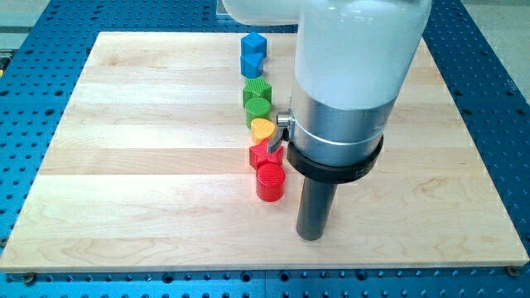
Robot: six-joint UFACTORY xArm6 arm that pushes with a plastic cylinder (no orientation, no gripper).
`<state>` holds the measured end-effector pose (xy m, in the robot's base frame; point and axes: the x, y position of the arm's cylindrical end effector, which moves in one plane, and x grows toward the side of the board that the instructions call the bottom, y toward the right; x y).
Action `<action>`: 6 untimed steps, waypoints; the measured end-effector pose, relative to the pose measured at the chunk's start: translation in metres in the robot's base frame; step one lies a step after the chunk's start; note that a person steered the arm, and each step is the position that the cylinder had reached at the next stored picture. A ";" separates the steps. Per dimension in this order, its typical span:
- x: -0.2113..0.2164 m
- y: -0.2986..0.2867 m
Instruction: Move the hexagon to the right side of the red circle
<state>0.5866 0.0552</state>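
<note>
Column of blocks lying to the view's left of my tip point(310, 237): blue blocks point(252, 55), two green blocks point(257, 98), yellow heart point(262, 128), red star point(264, 154) and red circle point(270, 182), the last sitting nearest, just up-left of it. The hexagon is sitting among the upper blue or green pieces, but which one it is, its facing and its long axis cannot be told. The arm is ending in a bare rod on the wooden board point(132, 165), so no jaw state is showing.

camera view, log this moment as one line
my tip: right of red circle, apart | blocks: one column | hexagon: not identifiable | board: wooden
</note>
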 end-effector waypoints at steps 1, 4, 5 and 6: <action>0.000 0.000; 0.009 -0.004; -0.006 -0.018; -0.028 0.022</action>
